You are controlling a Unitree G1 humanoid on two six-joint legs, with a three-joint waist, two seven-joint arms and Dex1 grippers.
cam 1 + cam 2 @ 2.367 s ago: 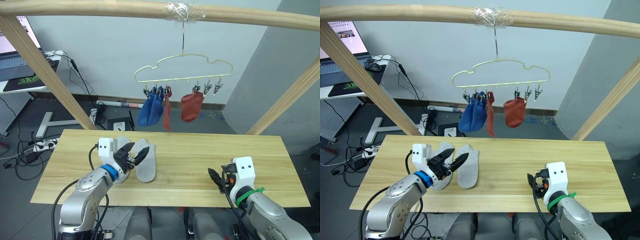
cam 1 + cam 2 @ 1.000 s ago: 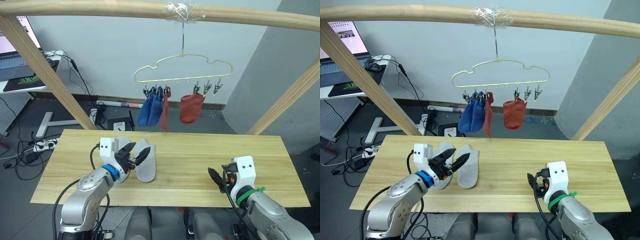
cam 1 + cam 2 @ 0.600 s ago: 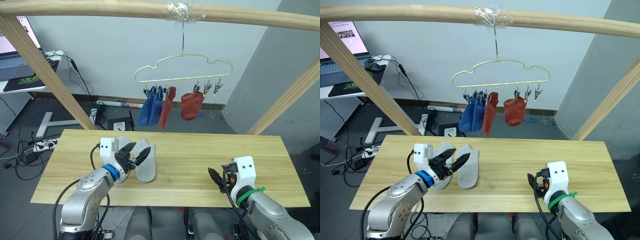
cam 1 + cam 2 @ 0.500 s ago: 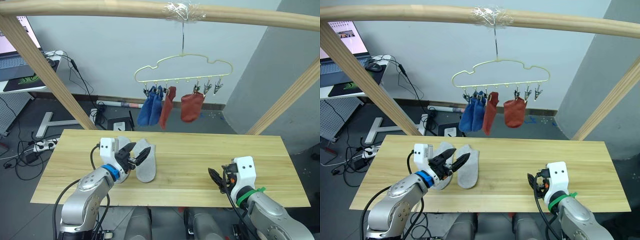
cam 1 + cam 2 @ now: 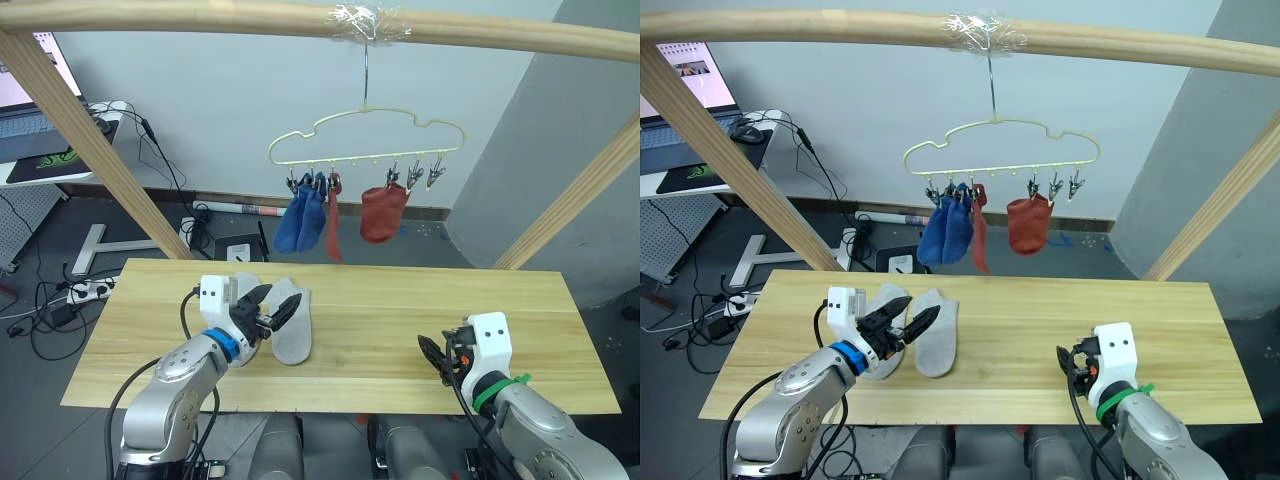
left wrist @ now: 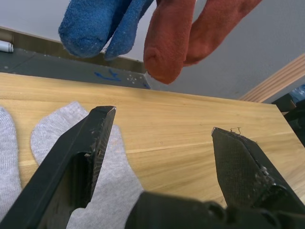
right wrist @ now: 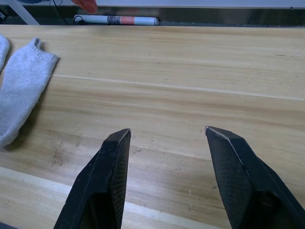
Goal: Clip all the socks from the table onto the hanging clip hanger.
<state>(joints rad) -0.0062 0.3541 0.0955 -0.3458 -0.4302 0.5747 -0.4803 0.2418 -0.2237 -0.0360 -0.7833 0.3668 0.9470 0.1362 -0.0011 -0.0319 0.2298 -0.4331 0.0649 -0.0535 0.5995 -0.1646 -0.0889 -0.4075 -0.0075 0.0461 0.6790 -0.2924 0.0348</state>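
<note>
Hanger: the clip hanger (image 5: pixel 366 138) hung from a wooden pole (image 5: pixel 200 15) above the table (image 5: pixel 380 310).
Clipped socks: two blue socks (image 5: pixel 300 222) and two red socks (image 5: pixel 382 212) hung under it.
Grey socks: two grey socks (image 5: pixel 291 320) lay on the table below the hanger's left end.
Left gripper (image 5: pixel 265 316): spread wide over the grey socks, holding nothing.
Right gripper (image 7: pixel 167 143): spread apart, empty, over bare table right of the hanger.

Hung rust-red sock turns on its clip

The narrow rust-red sock (image 5: pixel 333 222) beside the blue socks (image 5: pixel 303 220) on the clip hanger (image 5: pixel 366 132) hung broad and angled left a moment ago; now it hangs thin, edge-on, tip pointing straight down.
</note>
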